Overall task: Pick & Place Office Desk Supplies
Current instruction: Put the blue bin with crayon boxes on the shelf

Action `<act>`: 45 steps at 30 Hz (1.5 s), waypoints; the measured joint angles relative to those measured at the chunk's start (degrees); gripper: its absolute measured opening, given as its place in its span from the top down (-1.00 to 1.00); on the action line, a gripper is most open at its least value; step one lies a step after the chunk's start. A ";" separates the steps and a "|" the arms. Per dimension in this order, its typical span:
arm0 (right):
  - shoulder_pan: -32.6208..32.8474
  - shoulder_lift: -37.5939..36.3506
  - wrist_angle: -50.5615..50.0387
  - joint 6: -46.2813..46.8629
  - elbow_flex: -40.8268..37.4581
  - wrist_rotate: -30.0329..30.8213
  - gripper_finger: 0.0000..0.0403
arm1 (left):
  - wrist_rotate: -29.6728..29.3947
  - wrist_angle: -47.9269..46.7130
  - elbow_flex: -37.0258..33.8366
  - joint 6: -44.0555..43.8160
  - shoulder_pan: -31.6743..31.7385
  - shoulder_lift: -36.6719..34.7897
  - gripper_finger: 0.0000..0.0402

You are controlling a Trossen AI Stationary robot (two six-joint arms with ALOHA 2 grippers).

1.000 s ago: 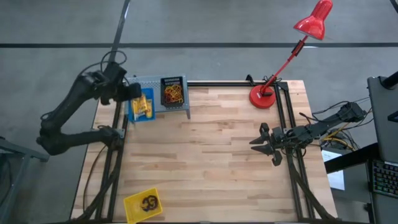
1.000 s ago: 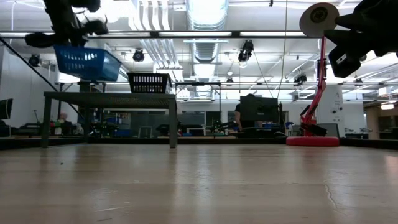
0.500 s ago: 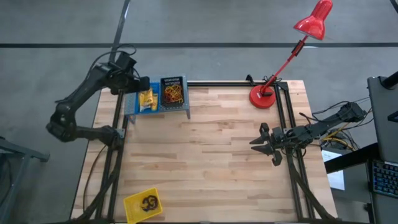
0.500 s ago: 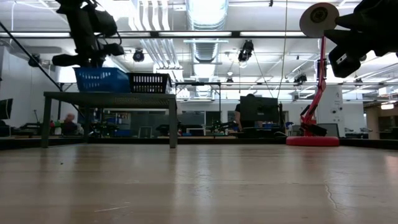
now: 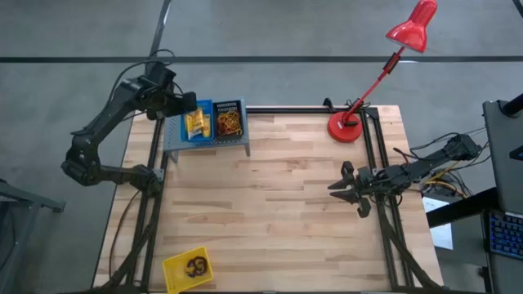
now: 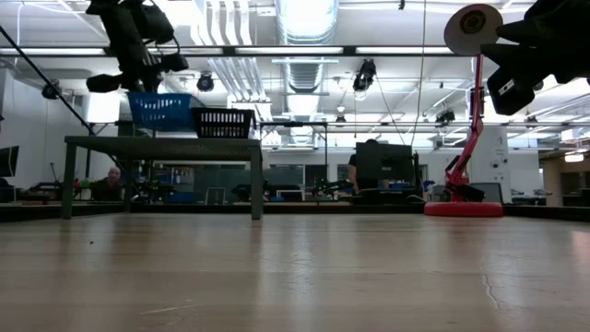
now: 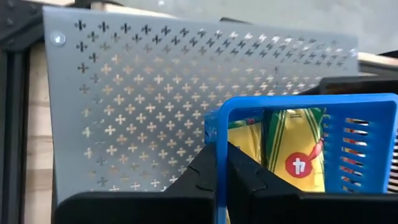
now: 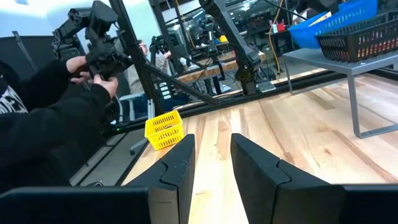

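Gripping the near wall of a blue bin (image 5: 197, 125) between closed fingers, the left tool (image 5: 184, 107) is holding that bin over the grey perforated shelf (image 5: 178, 144) at the desk's (image 5: 286, 196) far left corner, just beside a black bin (image 5: 228, 121) already sitting there. Inside the blue bin the yellow supplies (image 7: 292, 149) are lying packed together, one showing a red round mark, while the black bin is carrying a tangle of red and orange rubber bands (image 5: 229, 124). In the low view the blue bin is appearing a little higher than the black one and touching or nearly touching it, its base seeming to be right at the shelf top, though whether it is fully resting cannot be told. The coming move is turning on that small relation: the bin is lying straight ahead of the left tool, wall pinched edge-on, with the shelf directly below, so a release there is likely all that is needed. Well apart at the desk's right edge, the right tool (image 5: 350, 188) is waiting with its fingers parted and nothing between them. A yellow bin (image 5: 188, 268) holding small dark rings (image 5: 196, 266) is sitting at the near left corner, closer to the left arm's side than to the right. A red desk lamp (image 5: 347, 126) is standing at the far right.
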 joint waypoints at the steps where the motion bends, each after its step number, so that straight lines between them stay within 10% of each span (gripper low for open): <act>1: 0.02 0.00 -0.02 0.00 0.00 0.00 0.51 | 0.00 -0.02 0.54 -0.03 0.00 0.00 0.94; 45: 0.01 -0.01 -0.02 0.00 0.00 0.02 0.57 | -0.65 1.04 3.71 0.03 -0.02 10.03 0.67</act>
